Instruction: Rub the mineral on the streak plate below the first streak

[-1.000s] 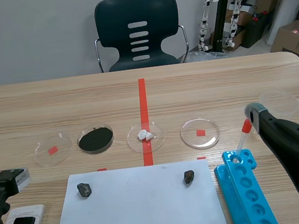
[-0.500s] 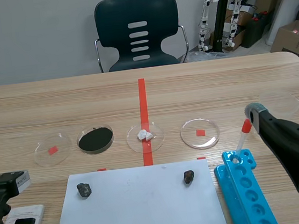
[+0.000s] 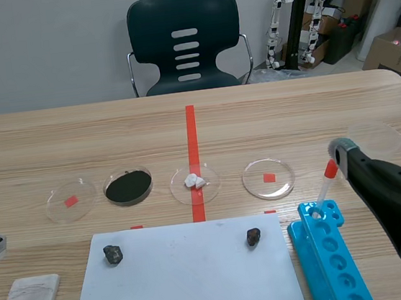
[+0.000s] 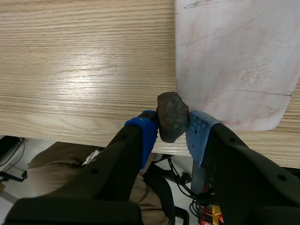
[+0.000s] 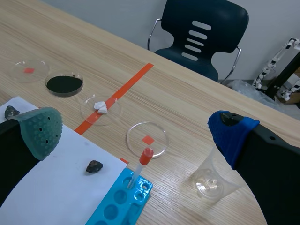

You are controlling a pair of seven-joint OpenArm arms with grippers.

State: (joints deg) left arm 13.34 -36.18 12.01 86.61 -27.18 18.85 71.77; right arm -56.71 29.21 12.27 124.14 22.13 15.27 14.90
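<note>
Looking across the big table (image 3: pixel 291 118), there's a white sheet (image 3: pixel 186 282) at the near edge. The right gripper (image 5: pixel 137 133) hangs over the right side with its fingers spread wide and nothing between them, so that arm looks parked. A blue rack (image 3: pixel 333 265) sits next to the sheet. The bit that matters is on the left: the plate (image 4: pixel 234 56) lies flat by the table's front edge, near the sheet. It has a thin dark line across it, plus a fainter scratch further ahead of the gripper. I'd say at least one streak is already down, but I can't tell which one counts as the first. The left gripper (image 4: pixel 172 136) is clamped on the mineral (image 4: pixel 172 116), a rough brownish lump pinched between the blue pads. It's right at the plate's near corner, over the table edge. Whether it's touching the plate, no idea from here. My read: pickup is done, the stone is roughly lined up, and the actual rub below that streak is what's left.
</note>
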